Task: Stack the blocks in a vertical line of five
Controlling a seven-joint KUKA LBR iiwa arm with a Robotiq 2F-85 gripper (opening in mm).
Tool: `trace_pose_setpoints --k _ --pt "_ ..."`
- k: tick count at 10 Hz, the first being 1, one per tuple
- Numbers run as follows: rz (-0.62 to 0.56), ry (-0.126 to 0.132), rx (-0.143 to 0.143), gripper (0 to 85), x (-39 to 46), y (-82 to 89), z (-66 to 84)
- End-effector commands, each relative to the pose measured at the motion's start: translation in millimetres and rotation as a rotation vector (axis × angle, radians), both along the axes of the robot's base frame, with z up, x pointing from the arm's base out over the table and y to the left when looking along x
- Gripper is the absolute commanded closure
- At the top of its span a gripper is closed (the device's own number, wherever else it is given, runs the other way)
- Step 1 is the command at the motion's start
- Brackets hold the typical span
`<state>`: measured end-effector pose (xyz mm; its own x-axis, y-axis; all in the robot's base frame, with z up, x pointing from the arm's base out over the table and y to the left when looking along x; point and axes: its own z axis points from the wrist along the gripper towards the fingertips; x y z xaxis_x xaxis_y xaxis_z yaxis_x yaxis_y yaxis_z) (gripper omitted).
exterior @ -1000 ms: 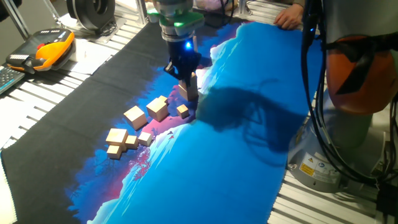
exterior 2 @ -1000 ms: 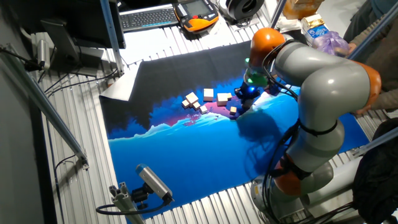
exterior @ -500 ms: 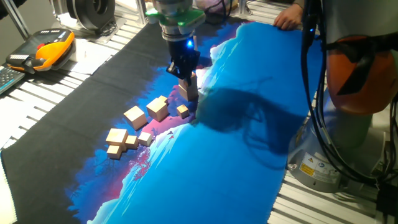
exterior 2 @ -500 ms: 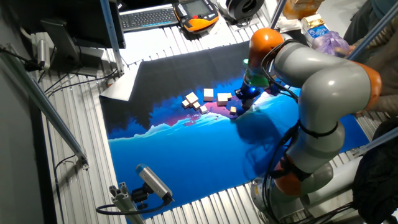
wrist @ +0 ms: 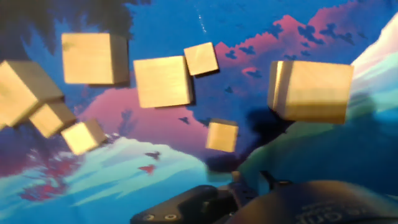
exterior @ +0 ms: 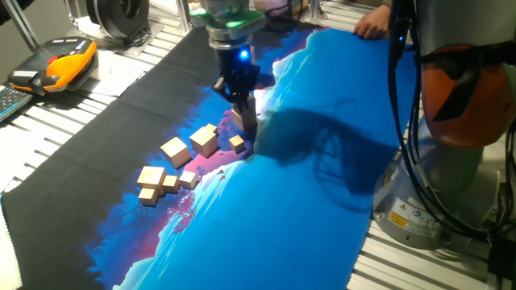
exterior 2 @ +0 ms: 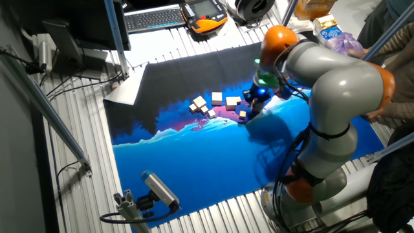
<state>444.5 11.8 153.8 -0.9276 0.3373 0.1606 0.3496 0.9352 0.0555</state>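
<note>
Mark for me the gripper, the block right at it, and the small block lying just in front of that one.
gripper (exterior: 244, 113), one fixed view, between the fingertips.
block at the gripper (exterior: 239, 118), one fixed view, its visible left face.
small block (exterior: 237, 143), one fixed view, its top face.

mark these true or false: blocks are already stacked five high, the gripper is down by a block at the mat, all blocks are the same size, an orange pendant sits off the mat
1. The blocks are already stacked five high. False: the blocks lie scattered on the mat, with no tower of five.
2. The gripper is low beside a block. True.
3. All blocks are the same size. False: the hand view shows larger cubes and a small cube.
4. An orange pendant sits off the mat. True.
</note>
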Motion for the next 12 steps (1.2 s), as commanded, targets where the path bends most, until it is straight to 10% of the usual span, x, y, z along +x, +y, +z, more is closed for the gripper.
trace_pose_setpoints --k 1,6,9,12 --pt "-0.057 0.002 -0.009 34.0 1.6 34.5 2.9" --pt "-0.103 -0.028 -0.047 17.0 39.7 84.4 -17.5" --pt "-0.058 -0.028 -0.060 17.0 65.9 87.0 -38.6" --pt "0.006 -0.027 -0.074 17.0 70.1 77.5 -53.1"
